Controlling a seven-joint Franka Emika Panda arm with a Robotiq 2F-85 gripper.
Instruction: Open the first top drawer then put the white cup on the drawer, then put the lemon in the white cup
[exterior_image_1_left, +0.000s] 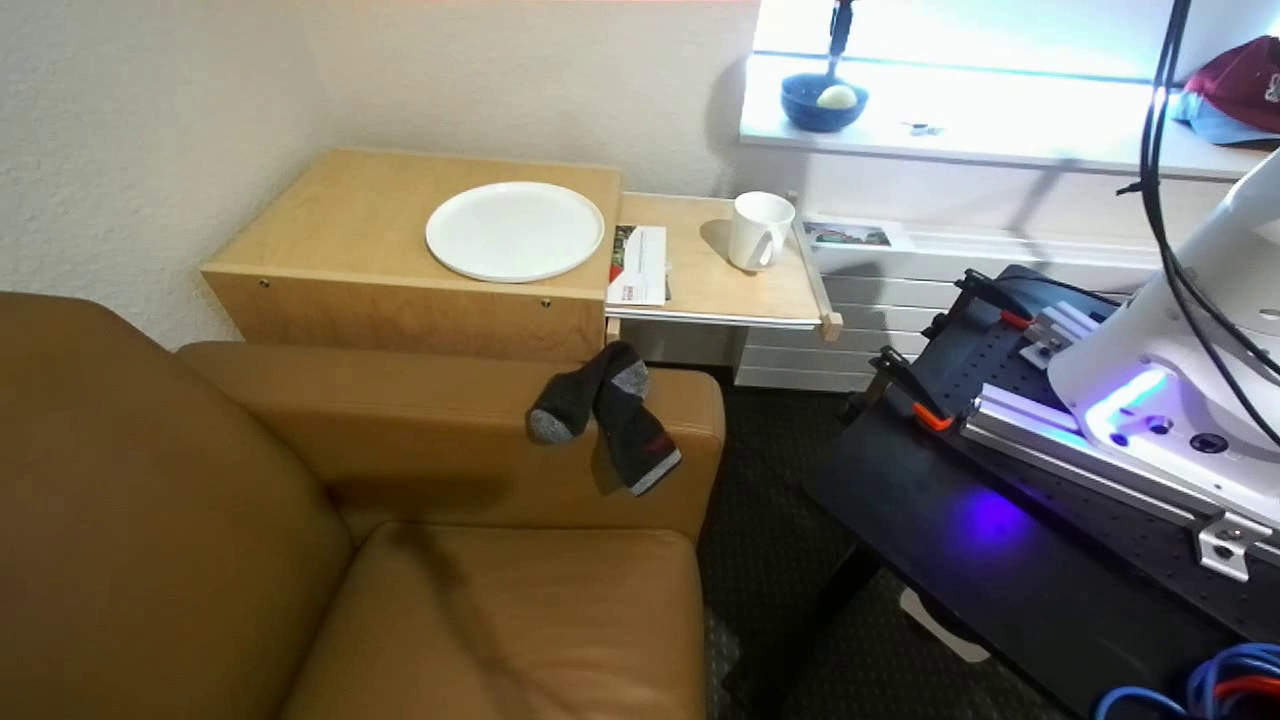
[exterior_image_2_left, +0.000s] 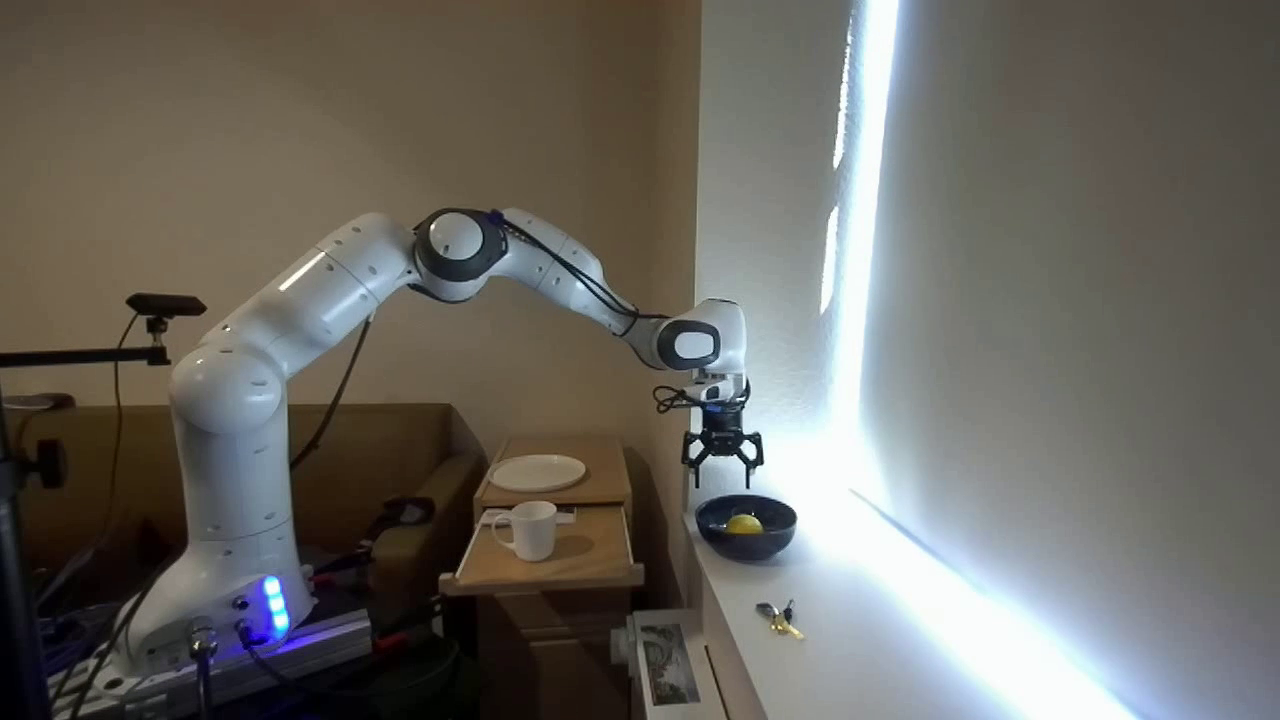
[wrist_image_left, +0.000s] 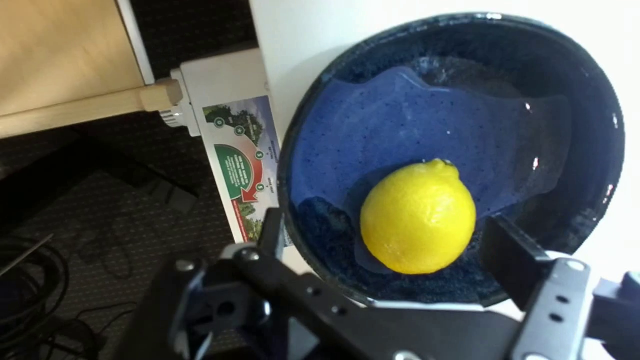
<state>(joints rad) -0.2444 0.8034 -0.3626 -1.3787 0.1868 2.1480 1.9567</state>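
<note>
Foremost, black two-finger Robotiq gripper (exterior_image_2_left: 722, 485), jaws spread wide, nothing gripped; in the wrist view, a finger to either side of the yellow lemon (wrist_image_left: 419, 218). Just beneath, in an exterior view, dark blue glazed bowl (exterior_image_2_left: 750, 549), apart from the fingertips. Lemon inside that bowl, on its floor, off-centre. Bowl upright on the white windowsill (exterior_image_2_left: 820, 670), with a bunch of keys (exterior_image_2_left: 781, 622) farther along.

Past the sill and lower, shallow light-wood top drawer (exterior_image_1_left: 705, 290), well out from the pale wooden cabinet (exterior_image_1_left: 360, 200): step one done, by the look of it. On the drawer's tan floor, nearer its front end than the cabinet, plain white mug (exterior_image_1_left: 758, 235), upright and well apart from the gripper: step two apparently done as well. Farther in, a printed leaflet (exterior_image_1_left: 645, 265), flat on the same floor. Beyond, round white plate (exterior_image_1_left: 515, 232) on that cabinet's top.

Left to do, judging from this layout: a firm grip on the lemon, a lift clear of the bowl, a carry across to the drawer, a release into the mug. Lemon step unfinished, therefore: gripper seemingly lined up above the bowl, grasp not yet made.
</note>
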